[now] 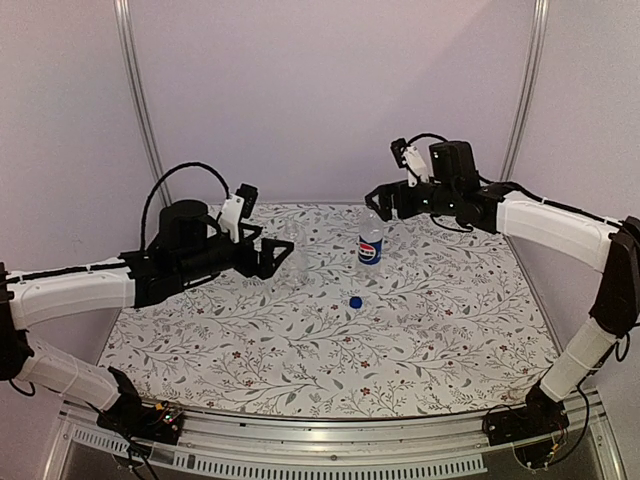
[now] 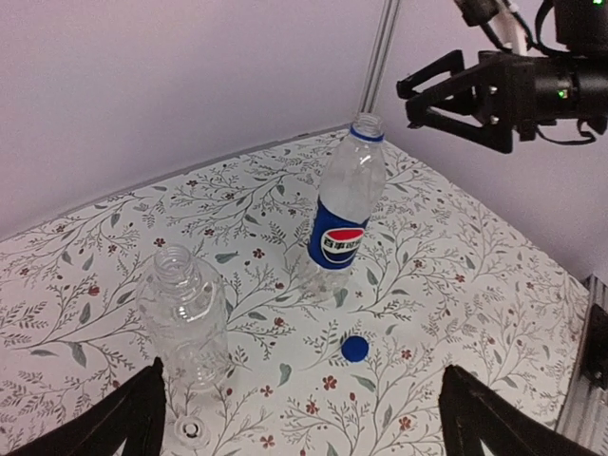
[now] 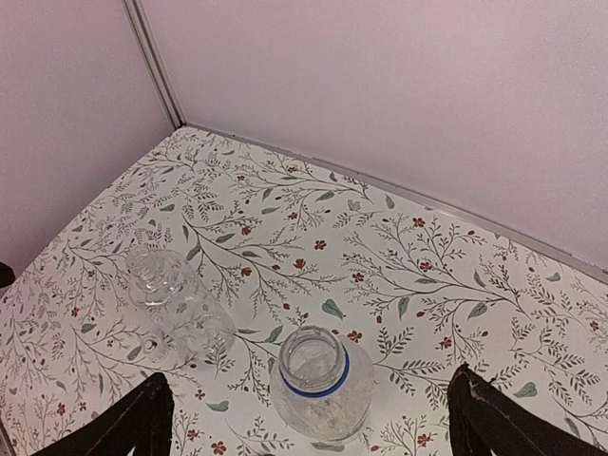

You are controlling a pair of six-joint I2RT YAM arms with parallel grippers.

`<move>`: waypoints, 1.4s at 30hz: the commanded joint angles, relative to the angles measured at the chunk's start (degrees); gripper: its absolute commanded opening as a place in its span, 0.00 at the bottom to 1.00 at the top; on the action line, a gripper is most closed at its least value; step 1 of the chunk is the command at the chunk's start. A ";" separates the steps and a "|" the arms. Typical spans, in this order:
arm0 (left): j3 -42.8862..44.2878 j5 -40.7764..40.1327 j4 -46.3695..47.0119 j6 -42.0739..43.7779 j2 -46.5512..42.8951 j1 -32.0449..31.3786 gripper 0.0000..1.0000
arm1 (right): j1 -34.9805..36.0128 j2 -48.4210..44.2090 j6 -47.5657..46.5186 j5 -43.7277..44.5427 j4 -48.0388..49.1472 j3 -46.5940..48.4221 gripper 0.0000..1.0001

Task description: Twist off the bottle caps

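Note:
The Pepsi-labelled bottle (image 1: 370, 240) stands upright at the back middle of the table. Its neck (image 3: 319, 363) is bare, with only a blue ring around it. Its blue cap (image 1: 355, 301) lies loose on the table in front of it, also visible as the blue cap (image 2: 354, 349) in the left wrist view. The plain bottle (image 2: 185, 318) stands uncapped to the left, and a clear cap (image 2: 191, 428) lies at its foot. My right gripper (image 1: 378, 200) hovers open above the Pepsi bottle (image 3: 323, 404), holding nothing. My left gripper (image 1: 275, 255) is open beside the plain bottle (image 1: 293, 245) and empty.
The table has a floral cloth (image 1: 420, 330) and is closed in by pale walls with metal posts (image 1: 140, 100) at the back corners. Its metal front rail (image 1: 330, 430) carries both arm bases.

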 commanded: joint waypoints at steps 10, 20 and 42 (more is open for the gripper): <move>6.12 -6.37 -9.22 0.08 -8.94 11.52 1.00 | -7.76 -19.71 2.94 2.85 -6.51 -7.95 0.99; 8.52 -0.88 -13.51 4.25 -11.93 18.50 1.00 | -8.73 -30.86 -0.87 9.46 -6.94 -12.83 0.99; 2.61 -1.38 -6.60 6.15 -16.41 18.68 1.00 | -8.72 -33.93 0.36 9.57 -0.85 -19.88 0.99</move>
